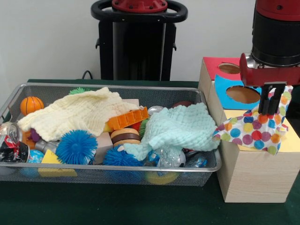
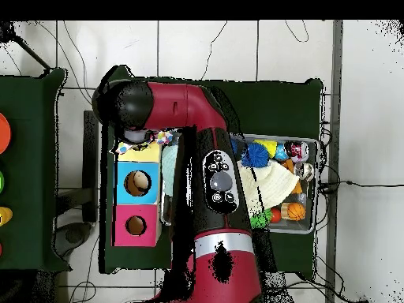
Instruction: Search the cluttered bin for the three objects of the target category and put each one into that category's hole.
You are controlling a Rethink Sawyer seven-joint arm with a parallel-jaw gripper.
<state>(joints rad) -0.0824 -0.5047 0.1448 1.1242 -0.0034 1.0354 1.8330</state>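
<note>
Wooden box (image 1: 253, 176) top: polka-dot cloth (image 1: 253, 131) pinched beneath end effector (image 1: 271, 111).

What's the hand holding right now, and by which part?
The hand is shut on the polka-dot cloth, pinching a bunched-up upper part near its top edge. The rest drapes over the wooden box, on its yellow section.

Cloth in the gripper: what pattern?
White with multicoloured polka dots. The cloth hangs from the gripper over the wooden box; clearest in the front view.
</note>
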